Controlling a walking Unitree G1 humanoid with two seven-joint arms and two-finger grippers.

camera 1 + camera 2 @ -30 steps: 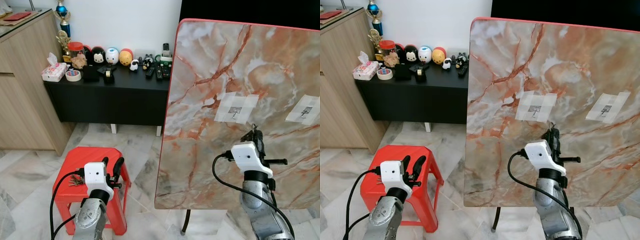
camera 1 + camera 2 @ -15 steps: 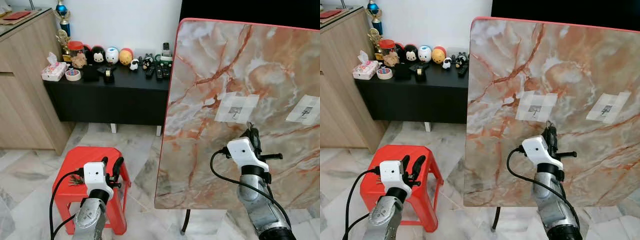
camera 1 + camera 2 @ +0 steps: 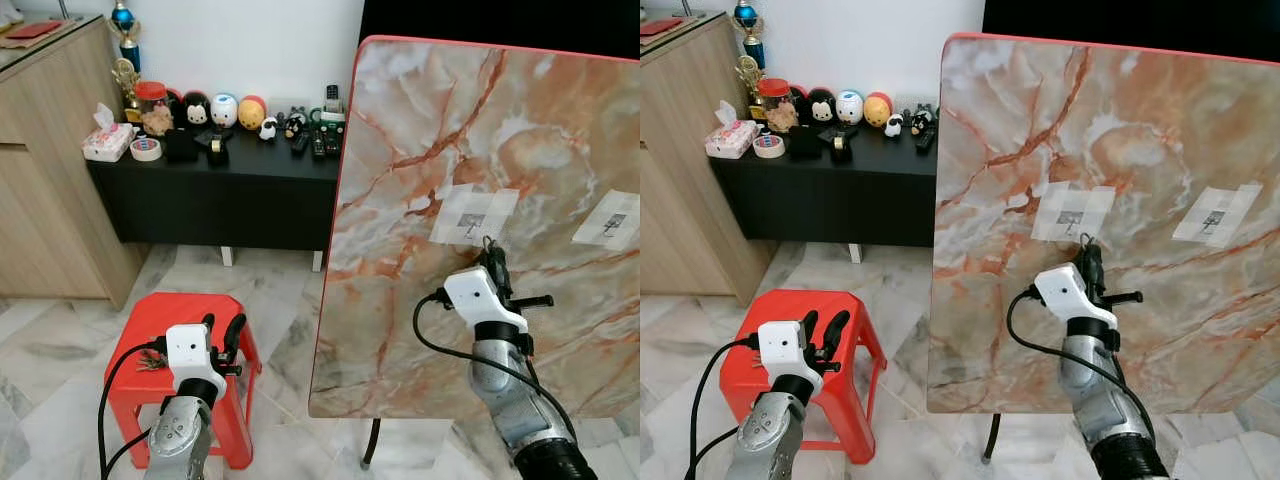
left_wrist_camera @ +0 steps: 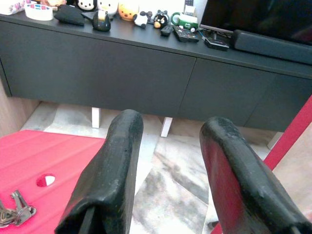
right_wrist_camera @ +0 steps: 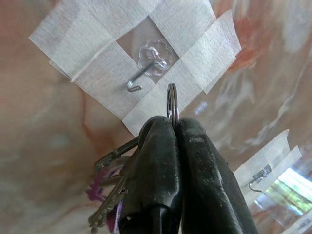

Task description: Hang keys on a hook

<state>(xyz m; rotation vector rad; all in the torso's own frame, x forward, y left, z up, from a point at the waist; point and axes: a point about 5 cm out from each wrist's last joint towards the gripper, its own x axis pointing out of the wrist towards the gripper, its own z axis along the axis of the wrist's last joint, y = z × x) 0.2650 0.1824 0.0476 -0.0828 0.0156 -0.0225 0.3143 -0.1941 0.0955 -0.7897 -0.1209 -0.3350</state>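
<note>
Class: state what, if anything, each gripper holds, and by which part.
The right gripper pinches a bunch of keys by its key ring, just below the hook. The left gripper is open, holding nothing.

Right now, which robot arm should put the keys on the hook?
The right. Its right gripper is shut on the key ring, just short of the hook taped to the marble board. The left gripper is open over the red stool.
</note>
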